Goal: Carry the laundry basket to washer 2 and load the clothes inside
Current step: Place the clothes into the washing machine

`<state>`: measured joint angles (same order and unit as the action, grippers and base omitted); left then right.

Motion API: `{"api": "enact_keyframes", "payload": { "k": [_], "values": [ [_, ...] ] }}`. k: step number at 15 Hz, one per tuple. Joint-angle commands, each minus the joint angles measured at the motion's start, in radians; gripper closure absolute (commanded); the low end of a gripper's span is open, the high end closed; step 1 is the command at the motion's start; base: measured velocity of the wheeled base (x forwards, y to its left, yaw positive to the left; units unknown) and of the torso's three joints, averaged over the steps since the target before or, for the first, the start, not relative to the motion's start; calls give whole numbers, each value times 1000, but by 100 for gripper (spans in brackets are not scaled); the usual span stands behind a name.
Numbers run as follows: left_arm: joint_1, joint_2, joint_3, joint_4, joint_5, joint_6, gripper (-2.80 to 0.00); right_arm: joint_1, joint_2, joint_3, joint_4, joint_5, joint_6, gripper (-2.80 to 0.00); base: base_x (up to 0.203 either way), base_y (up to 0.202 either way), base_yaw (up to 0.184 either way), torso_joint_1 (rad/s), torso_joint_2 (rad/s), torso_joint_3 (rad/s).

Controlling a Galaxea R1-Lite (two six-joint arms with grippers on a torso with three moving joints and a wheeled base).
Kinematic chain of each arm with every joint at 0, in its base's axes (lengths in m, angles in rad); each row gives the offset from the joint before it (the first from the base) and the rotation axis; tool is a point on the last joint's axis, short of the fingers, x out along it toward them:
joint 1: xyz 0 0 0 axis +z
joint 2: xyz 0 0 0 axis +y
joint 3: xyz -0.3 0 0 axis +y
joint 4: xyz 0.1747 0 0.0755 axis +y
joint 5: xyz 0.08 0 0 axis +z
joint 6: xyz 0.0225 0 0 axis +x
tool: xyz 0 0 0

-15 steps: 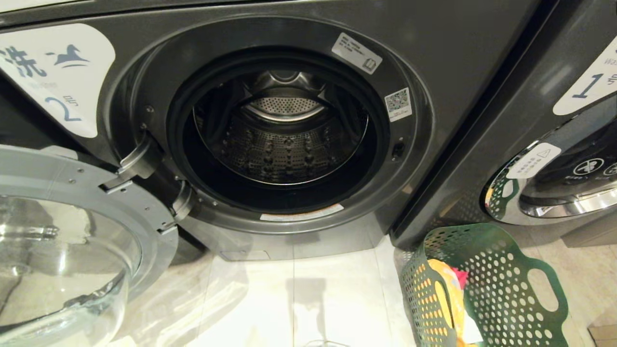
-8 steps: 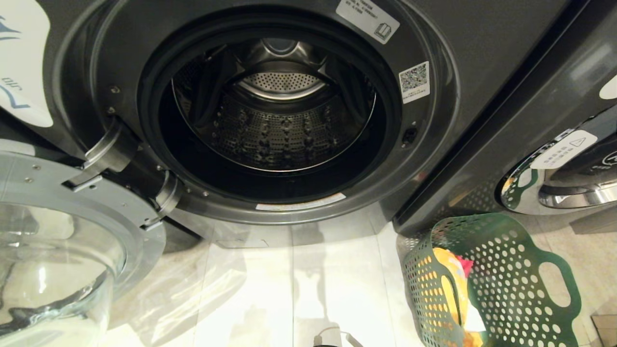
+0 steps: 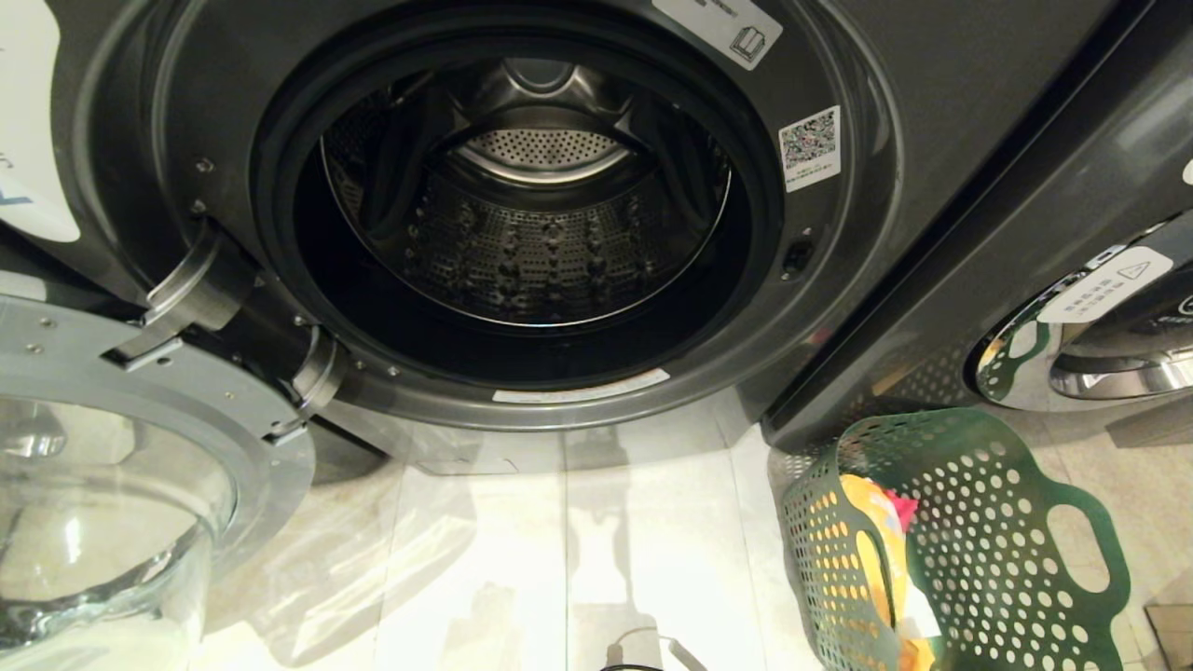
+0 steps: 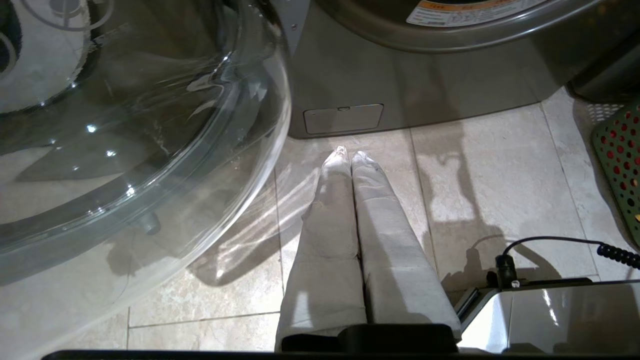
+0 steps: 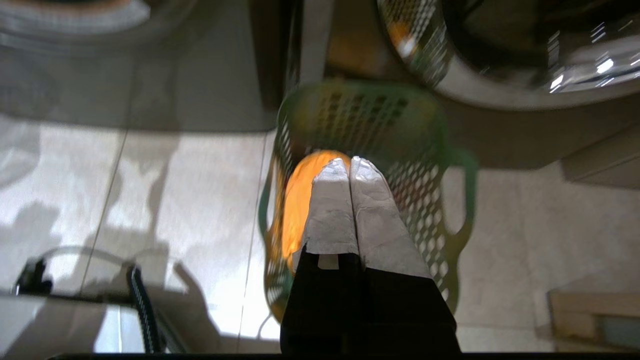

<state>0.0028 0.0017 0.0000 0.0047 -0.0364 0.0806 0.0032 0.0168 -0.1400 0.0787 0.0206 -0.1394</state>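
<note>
You face the dark grey front-load washer [image 3: 932,112], its glass door [image 3: 112,485] swung wide and its drum bare. The dark green perforated plastic basket [image 3: 979,540] stands on the tiled floor [image 3: 596,522] at your right, holding yellow-orange and red-pink clothes [image 3: 876,531]. Your left gripper [image 4: 349,156] is clenched empty over the floor; your right gripper [image 5: 349,163], clenched empty, hangs above the basket.

Head view closer and lower on washer 2 [image 3: 522,214], its label mostly off-frame, laundry basket [image 3: 979,540] higher.
</note>
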Motion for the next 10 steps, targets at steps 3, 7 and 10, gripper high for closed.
{"api": "enact_keyframes", "payload": {
  "k": [3, 7, 10],
  "values": [
    [0, 0, 0, 0, 0, -1, 0, -3, 283, -346, 44, -95, 58, 0, 0, 0, 0, 0, 0, 0],
    [0, 0, 0, -3, 31, -58, 0, -37, 790, -745, 112, -283, 313, 0, 0, 0, 0, 0, 0, 0],
    [0, 0, 0, -6, 36, -85, 0, -90, 909, -722, 186, -362, 421, 0, 0, 0, 0, 0, 0, 0]
  ]
}}
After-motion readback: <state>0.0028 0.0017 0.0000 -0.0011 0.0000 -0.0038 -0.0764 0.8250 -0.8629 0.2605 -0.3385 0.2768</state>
